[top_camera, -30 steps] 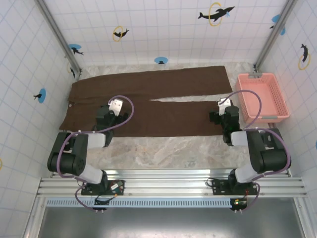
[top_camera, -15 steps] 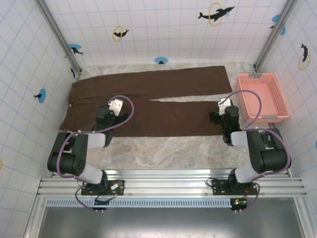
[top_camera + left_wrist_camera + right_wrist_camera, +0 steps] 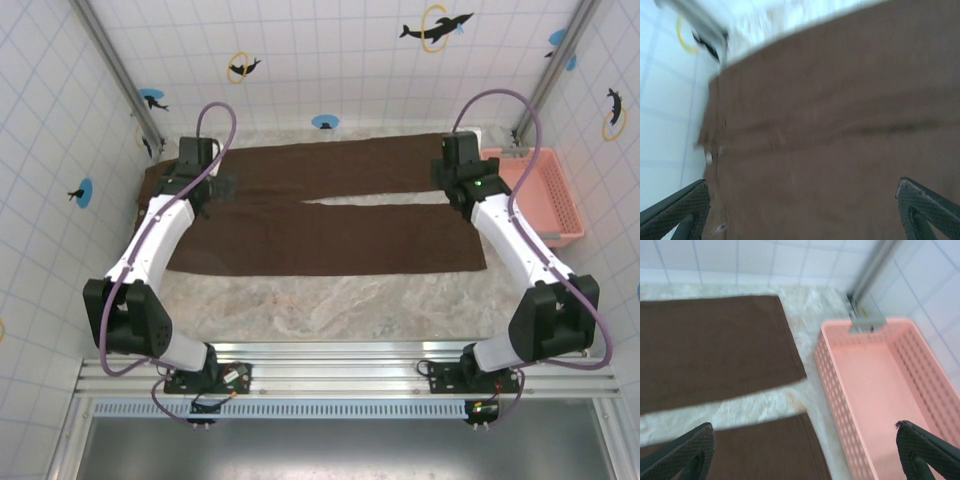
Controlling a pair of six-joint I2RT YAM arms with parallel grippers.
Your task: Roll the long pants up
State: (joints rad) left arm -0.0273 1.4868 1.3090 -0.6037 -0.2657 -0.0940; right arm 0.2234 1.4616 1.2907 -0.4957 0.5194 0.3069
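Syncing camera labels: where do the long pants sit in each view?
Top external: long pants spread flat across mid-frame, waistband at left.
Left wrist: long pants cover most of the frame, waistband at left.
Right wrist: leg cuffs of the long pants at left, beside the pink basket.
Shared landmark: white tiled wall.

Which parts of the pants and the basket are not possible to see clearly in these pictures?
- Long pants, top view: the left arm covers part of the waist end.
- Pale spot on the waistband, left wrist view: too blurred to identify.
- Pink basket, right wrist view: cut off by right and bottom edges; top view: right arm overlaps it.
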